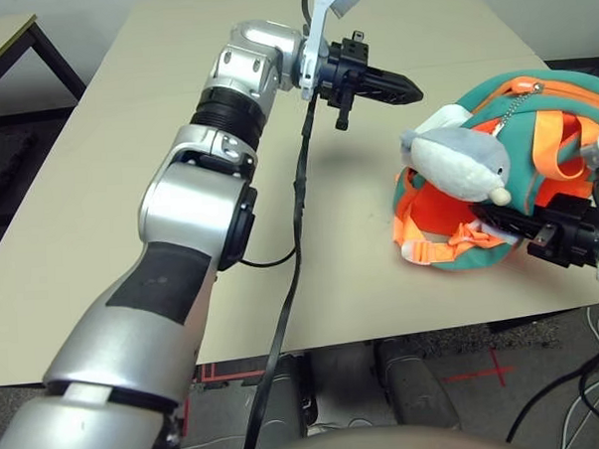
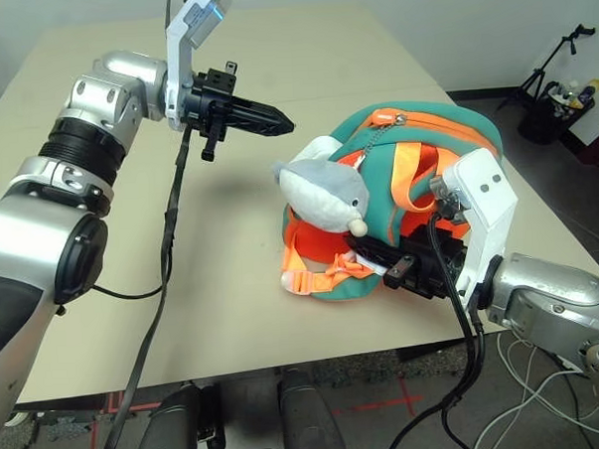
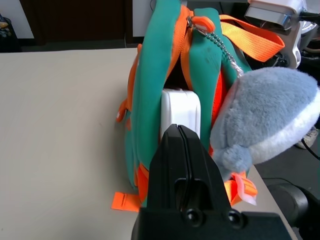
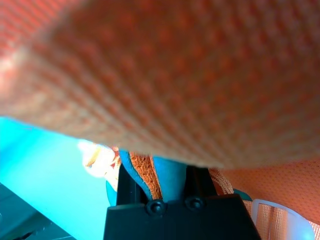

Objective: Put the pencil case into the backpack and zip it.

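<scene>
Your left gripper [image 2: 283, 119] has its two black fingers pressed together with nothing between them; it hangs above the beige surface [image 2: 232, 277] and points toward the small rounded orange-and-teal fabric backpack [image 2: 430, 144], a short gap away. In the left wrist view, the flat white hard pencil case [image 3: 180, 112] stands on edge inside the backpack's open mouth, between the teal sides, with its rounded top showing.

Your right gripper [image 2: 375, 253] sits at the near underside of the backpack, and its fingers are clamped on a fold of teal fabric with orange edging [image 4: 155, 175]. The backpack rests on the right part of the surface, orange straps [image 2: 317, 273] spilling out toward you. A grey-and-white plush animal charm [image 2: 323, 194] hangs from a bead chain [image 2: 375, 137] and lies against the backpack's left side.
</scene>
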Robot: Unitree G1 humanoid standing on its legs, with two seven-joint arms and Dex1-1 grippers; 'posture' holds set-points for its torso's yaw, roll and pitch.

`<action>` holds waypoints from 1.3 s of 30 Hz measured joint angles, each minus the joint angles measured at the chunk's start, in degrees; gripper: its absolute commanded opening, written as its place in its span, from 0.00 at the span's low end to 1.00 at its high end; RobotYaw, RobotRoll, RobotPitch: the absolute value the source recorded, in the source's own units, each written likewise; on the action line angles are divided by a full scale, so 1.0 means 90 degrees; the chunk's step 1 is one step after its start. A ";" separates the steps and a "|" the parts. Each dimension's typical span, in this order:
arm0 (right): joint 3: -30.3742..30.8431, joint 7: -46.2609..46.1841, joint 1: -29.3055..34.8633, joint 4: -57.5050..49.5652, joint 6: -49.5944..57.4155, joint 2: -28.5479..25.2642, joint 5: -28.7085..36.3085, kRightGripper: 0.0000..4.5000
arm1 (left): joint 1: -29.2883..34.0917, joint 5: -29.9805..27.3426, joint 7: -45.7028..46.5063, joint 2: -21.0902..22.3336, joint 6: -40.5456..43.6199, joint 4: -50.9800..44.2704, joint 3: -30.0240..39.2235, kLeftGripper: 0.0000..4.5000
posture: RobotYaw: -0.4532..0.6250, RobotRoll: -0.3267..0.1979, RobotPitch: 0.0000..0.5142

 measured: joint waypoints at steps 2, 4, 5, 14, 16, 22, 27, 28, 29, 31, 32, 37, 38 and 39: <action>0.0004 0.0011 -0.0007 0.0005 -0.0002 0.0017 -0.0027 0.04 | 0.0029 0.0014 -0.0029 -0.0039 0.0050 0.0000 -0.0011 0.00 | 0.18 0.62 0.26; 0.0010 0.0023 -0.0022 0.0008 -0.0002 0.0025 -0.0052 0.04 | 0.0053 0.0018 -0.0033 -0.0109 0.0097 -0.0001 -0.0020 0.00 | 0.17 0.62 0.26; 0.0013 0.0029 -0.0024 0.0009 -0.0003 0.0033 -0.0066 0.04 | 0.0061 0.0021 -0.0032 -0.0143 0.0109 -0.0001 -0.0023 0.00 | 0.17 0.62 0.26; 0.0021 0.0027 -0.0026 0.0003 -0.0004 0.0111 -0.0081 0.04 | 0.0154 0.0085 -0.0007 -0.0349 0.0124 -0.0005 -0.0054 0.00 | 0.17 0.62 0.26; 0.0021 0.0026 -0.0026 0.0002 -0.0004 0.0111 -0.0082 0.04 | 0.0154 0.0125 0.0014 -0.0354 0.0124 -0.0005 -0.0054 0.00 | 0.16 0.62 0.26; 0.0025 0.0014 -0.0047 0.0001 -0.0004 0.0112 -0.0083 0.04 | 0.0284 0.0229 0.0129 -0.0496 0.0030 -0.0010 -0.0102 0.00 | 0.16 0.62 0.27; 0.0041 0.0007 -0.0093 0.0001 -0.0003 0.0115 -0.0083 0.04 | 0.0386 0.0384 0.0189 -0.0631 0.0010 -0.0019 -0.0180 0.00 | 0.16 0.62 0.27; 0.0044 0.0004 -0.0099 0.0001 -0.0003 0.0115 -0.0083 0.04 | 0.0417 0.0405 0.0189 -0.0663 0.0011 -0.0028 -0.0199 0.00 | 0.16 0.62 0.27; 0.0049 0.0000 -0.0107 0.0001 -0.0003 0.0115 -0.0083 0.04 | 0.0458 0.0420 0.0191 -0.0717 0.0015 -0.0042 -0.0212 0.00 | 0.16 0.62 0.27; 0.0062 -0.0002 -0.0116 0.0001 -0.0003 0.0115 -0.0083 0.04 | 0.0527 0.0437 0.0211 -0.0855 0.0042 -0.0062 -0.0244 0.00 | 0.16 0.62 0.27; 0.0070 -0.0003 -0.0117 0.0001 -0.0003 0.0116 -0.0083 0.04 | 0.0554 0.0441 0.0216 -0.0910 0.0044 -0.0076 -0.0262 0.00 | 0.15 0.62 0.27; 0.0095 -0.0009 -0.0137 0.0002 -0.0004 0.0129 -0.0092 0.04 | 0.0615 0.0451 0.0361 -0.1207 0.0043 -0.0115 -0.0292 0.00 | 0.15 0.62 0.26; 0.0095 -0.0018 -0.0138 0.0002 -0.0004 0.0135 -0.0099 0.04 | 0.0616 0.0449 0.0435 -0.1281 0.0043 -0.0115 -0.0273 0.00 | 0.15 0.62 0.25; 0.0100 -0.0029 -0.0147 0.0002 -0.0003 0.0140 -0.0106 0.04 | 0.0616 0.0443 0.0502 -0.1366 0.0043 -0.0115 -0.0242 0.00 | 0.15 0.62 0.25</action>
